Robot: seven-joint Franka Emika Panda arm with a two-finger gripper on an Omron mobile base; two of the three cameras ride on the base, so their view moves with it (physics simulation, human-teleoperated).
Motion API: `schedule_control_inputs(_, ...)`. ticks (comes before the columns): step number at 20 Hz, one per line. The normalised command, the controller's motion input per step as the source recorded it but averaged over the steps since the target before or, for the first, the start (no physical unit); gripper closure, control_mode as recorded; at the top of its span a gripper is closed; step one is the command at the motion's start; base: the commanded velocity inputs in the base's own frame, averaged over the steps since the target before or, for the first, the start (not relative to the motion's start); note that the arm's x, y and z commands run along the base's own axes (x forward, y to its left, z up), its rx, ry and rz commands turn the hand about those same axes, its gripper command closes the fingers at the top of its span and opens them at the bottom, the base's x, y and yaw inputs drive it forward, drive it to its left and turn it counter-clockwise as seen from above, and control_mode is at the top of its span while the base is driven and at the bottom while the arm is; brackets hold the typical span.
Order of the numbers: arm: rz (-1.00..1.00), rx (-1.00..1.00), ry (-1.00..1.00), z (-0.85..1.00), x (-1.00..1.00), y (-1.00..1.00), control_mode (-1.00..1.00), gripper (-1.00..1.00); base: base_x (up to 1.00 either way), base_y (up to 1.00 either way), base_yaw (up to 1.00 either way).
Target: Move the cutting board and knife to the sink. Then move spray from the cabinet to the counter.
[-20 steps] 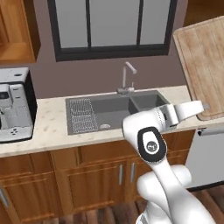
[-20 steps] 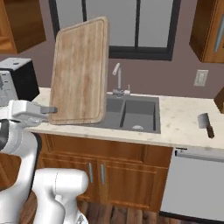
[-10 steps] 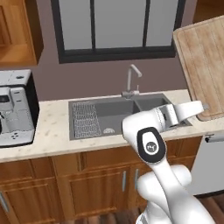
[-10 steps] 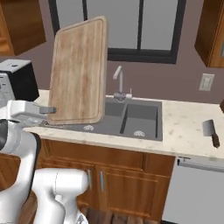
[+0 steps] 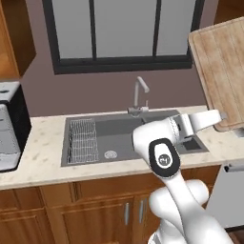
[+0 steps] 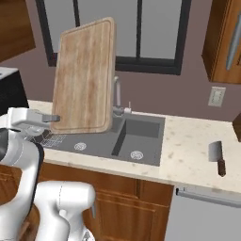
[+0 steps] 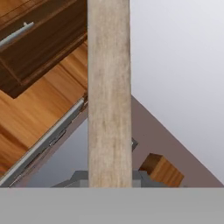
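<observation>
The gripper (image 6: 55, 118) is clamped on the left edge of the board (image 6: 86, 77), near its lower corner, and holds it upright in the air, a little tilted, above the left part of the sink (image 6: 132, 141). In the right base view the board covers part of the window (image 6: 141, 33) and its lower edge hangs over the wire rack (image 5: 83, 139); the faucet (image 6: 116, 96) stands just beside it at 3 o'clock. In the left base view the board (image 5: 221, 71) is at the 2 o'clock corner, and the arm (image 5: 164, 143) reaches toward it across the sink (image 5: 119, 136). In the hand view the board (image 7: 109, 92) shows edge-on as a pale vertical strip. The knife (image 6: 218, 157) lies flat on the counter (image 6: 188, 155), well apart from the sink at 3 o'clock. The cabinet (image 6: 226, 40) hangs at the 1 o'clock corner, its door shut.
</observation>
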Motion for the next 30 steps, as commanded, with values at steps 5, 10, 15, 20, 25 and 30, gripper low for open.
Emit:
schedule_control_inputs(5, 0.00, 0.00, 0.00, 0.00, 0.00, 0.00, 1.00, 1.00, 0.41, -0.46, 0.04)
schedule_control_inputs(10, 0.00, 0.00, 0.00, 0.00, 0.00, 0.00, 1.00, 1.00, 0.37, -0.13, 0.00)
schedule_control_inputs(15, 0.00, 0.00, 0.00, 0.00, 0.00, 0.00, 1.00, 1.00, 0.47, 0.00, 0.00)
schedule_control_inputs(20, 0.00, 0.00, 0.00, 0.00, 0.00, 0.00, 1.00, 1.00, 0.54, 0.00, 0.00)
schedule_control_inputs(25, 0.00, 0.00, 0.00, 0.00, 0.00, 0.00, 1.00, 1.00, 0.55, 0.00, 0.00)
schedule_control_inputs(30, 0.02, 0.00, 0.00, -0.11, 0.06, 0.01, -1.00, 1.00, 0.09, 0.00, 0.00)
